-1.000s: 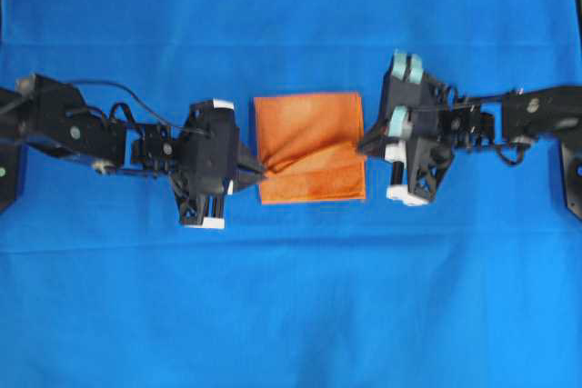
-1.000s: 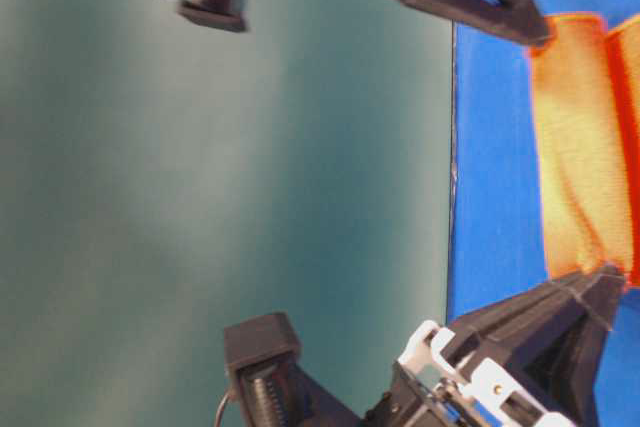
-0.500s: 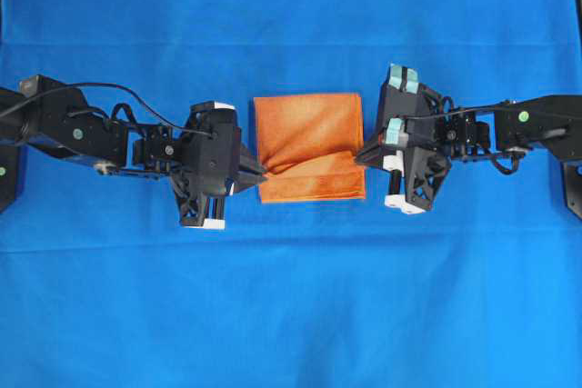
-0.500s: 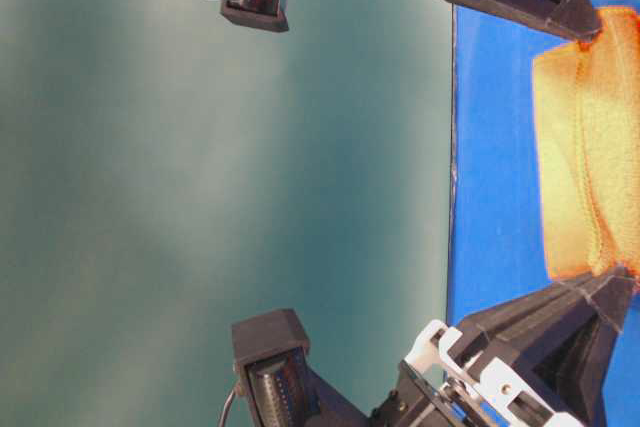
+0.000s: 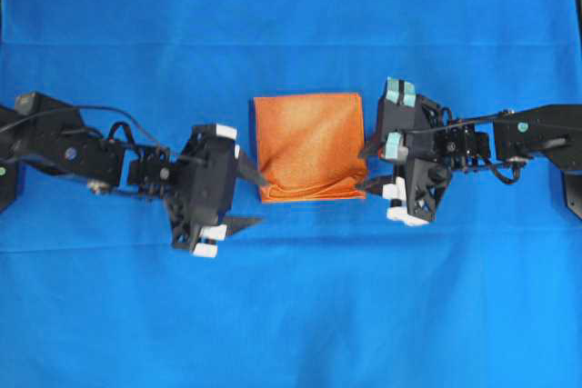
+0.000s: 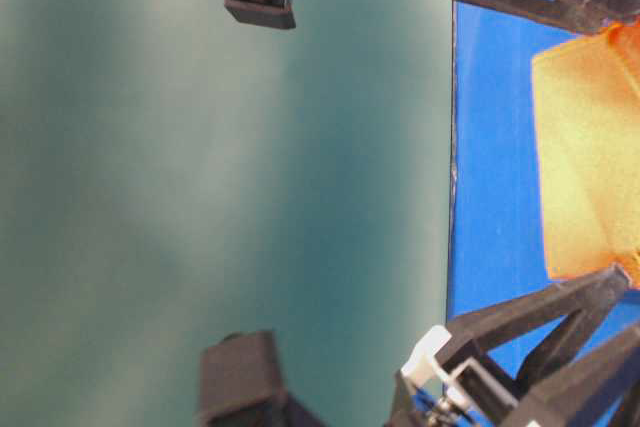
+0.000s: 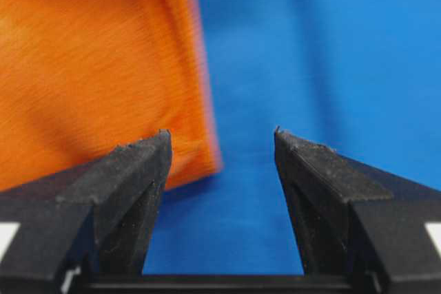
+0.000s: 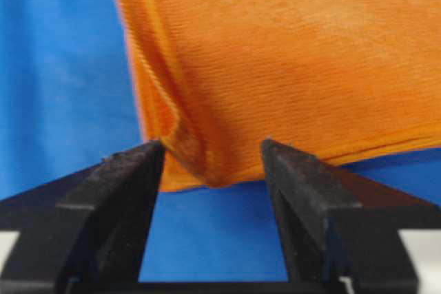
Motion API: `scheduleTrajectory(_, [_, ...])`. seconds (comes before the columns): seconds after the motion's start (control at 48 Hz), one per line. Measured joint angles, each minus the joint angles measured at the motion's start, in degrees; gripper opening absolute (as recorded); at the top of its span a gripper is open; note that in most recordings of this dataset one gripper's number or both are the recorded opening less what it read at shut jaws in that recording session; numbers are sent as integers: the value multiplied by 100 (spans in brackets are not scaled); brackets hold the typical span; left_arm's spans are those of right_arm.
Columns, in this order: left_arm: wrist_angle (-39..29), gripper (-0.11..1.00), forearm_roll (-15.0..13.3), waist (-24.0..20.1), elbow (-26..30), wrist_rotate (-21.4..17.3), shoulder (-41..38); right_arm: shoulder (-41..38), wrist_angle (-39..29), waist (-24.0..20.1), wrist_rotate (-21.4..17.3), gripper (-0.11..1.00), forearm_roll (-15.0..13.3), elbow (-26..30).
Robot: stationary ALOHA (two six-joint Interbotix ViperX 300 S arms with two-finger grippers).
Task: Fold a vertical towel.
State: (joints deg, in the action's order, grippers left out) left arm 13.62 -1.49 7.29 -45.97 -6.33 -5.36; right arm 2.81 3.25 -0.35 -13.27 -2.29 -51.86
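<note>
Release of the towel (image 5: 309, 145) is what sets this moment apart from half a second ago. Then both pincers were pinched shut on its lower side edges, and a raised crease was drawn across the cloth between them. Now the left gripper (image 5: 248, 195) is seen with its jaws spread wide at the towel's lower left corner, one fingertip near the cloth edge and the other out over the blue cloth (image 5: 291, 315) below. The right gripper (image 5: 371, 168) is likewise parted beside the towel's lower right edge, and nothing is held in either.

With the pull gone, the towel is laid flatter, folded into a near-square patch at the middle of the blue cloth between the two arms. A doubled layer is visible along its lower edge.

From the left wrist camera, the towel (image 7: 96, 67) is seen to the left, just beyond one open fingertip (image 7: 148, 153), with its corner and blue cloth (image 7: 317, 53) in the gap. From the right wrist camera, the towel's corner (image 8: 275, 67) is framed between the spread fingers (image 8: 138, 163), its stacked edges showing, not clamped.

In the table-level view the towel (image 6: 585, 157) is lying flat between both opened pincers. No containers are in view.
</note>
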Motion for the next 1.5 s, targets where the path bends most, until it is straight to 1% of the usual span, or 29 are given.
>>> scheduleTrajectory(0.188, [-369, 58, 0, 316, -9, 185, 475, 272, -325, -404, -220, 60, 26, 0])
scheduleTrajectory(0.271, [-580, 58, 0, 369, -9, 299, 782, 562, -545, -413, -308, 60, 26, 0])
scheduleTrajectory(0.354, [-809, 58, 0, 369, -9, 343, 1134, 905, -694, -413, -316, 60, 26, 0])
scheduleTrajectory(0.438, [-984, 58, 0, 369, -35, 343, 1547, 1450, -782, -413, -316, 60, -26, 0])
scheduleTrajectory(0.625, [-1099, 58, 0, 360, -211, 343, 2558, 2531, -835, -413, -308, 59, -229, -9])
scheduleTrajectory(0.792, [-1107, 58, 0, 299, -431, 316, 3454, 3498, -1002, -369, -316, 59, -431, -123])
scheduleTrajectory(1.042, [-1248, 58, 0, 88, -949, 281, 4729, 4562, -1477, -281, -316, 59, -747, -290])
scheduleTrajectory(1.188, [-1415, 58, 0, 62, -1283, 193, 5467, 5168, -1564, -255, -316, 58, -888, -571])
scheduleTrajectory(1.313, [-1433, 58, 0, 0, -1679, 176, 5977, 5590, -1556, -132, -308, 58, -905, -993])
scheduleTrajectory(1.501, [-1380, 58, 0, -176, -2355, 211, 6688, 6152, -1187, 158, -325, 58, -905, -1696])
